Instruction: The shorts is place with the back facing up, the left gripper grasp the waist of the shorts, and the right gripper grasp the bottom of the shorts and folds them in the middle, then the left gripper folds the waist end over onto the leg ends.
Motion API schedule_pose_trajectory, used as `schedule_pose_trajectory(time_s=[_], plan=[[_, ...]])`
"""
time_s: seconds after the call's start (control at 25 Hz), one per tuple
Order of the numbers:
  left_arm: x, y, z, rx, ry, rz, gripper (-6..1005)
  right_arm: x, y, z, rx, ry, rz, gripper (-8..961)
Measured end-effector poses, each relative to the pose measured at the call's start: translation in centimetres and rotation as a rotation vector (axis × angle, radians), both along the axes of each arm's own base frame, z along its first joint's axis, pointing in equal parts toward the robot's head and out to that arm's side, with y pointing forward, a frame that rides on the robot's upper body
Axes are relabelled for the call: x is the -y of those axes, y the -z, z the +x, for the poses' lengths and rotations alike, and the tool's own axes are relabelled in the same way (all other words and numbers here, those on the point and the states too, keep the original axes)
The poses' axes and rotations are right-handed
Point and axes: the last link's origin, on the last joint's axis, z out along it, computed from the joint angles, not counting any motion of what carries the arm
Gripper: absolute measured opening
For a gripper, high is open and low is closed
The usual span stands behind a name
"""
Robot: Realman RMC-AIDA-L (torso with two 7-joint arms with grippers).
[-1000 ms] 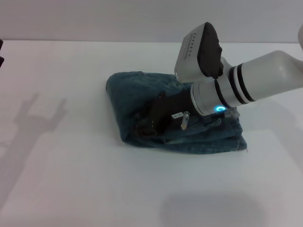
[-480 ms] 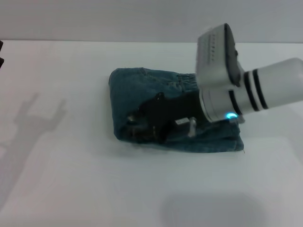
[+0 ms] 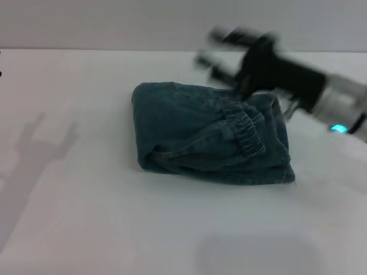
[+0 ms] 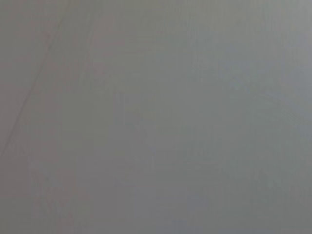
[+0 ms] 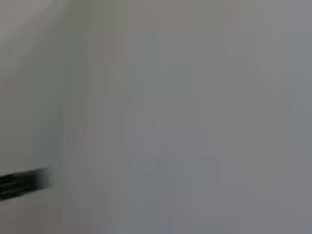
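The shorts (image 3: 189,134) lie folded in a compact blue-green denim bundle at the middle of the white table (image 3: 114,229). The ruched waist (image 3: 248,130) lies on top, toward the bundle's right side. My right gripper (image 3: 213,50), on the arm with the green light (image 3: 337,128), hovers above the bundle's far right corner. It is open, blurred by motion, and holds nothing. The left gripper does not show in the head view. The left wrist view shows only plain grey.
A gripper-shaped shadow (image 3: 40,146) falls on the table to the left of the shorts. In the right wrist view a blurred dark bar (image 5: 22,181) sits at the edge of an otherwise grey picture.
The right gripper has lifted off the shorts toward the far right. The waist band now lies uncovered on top of the folded bundle.
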Motion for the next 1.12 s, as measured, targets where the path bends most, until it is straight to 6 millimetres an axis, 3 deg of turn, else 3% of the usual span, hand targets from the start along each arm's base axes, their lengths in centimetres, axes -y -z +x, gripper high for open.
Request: schedule_pose_trajectory(time_s=[0.28, 0.6, 1.12], plan=[[0.3, 0.0, -0.3, -0.001, -0.017, 0.008, 826, -1.5, -4.9, 6.0, -0.219, 0.310, 0.455, 466], [1.9, -0.2, -1.5, 0.029, -0.062, 0.040, 826, -1.6, -7.8, 9.4, -0.337, 0.509, 0.650, 466], [3.4, -0.5, -2.1, 0.050, -0.078, 0.078, 826, -1.6, -7.8, 10.1, -0.340, 0.549, 0.655, 467]])
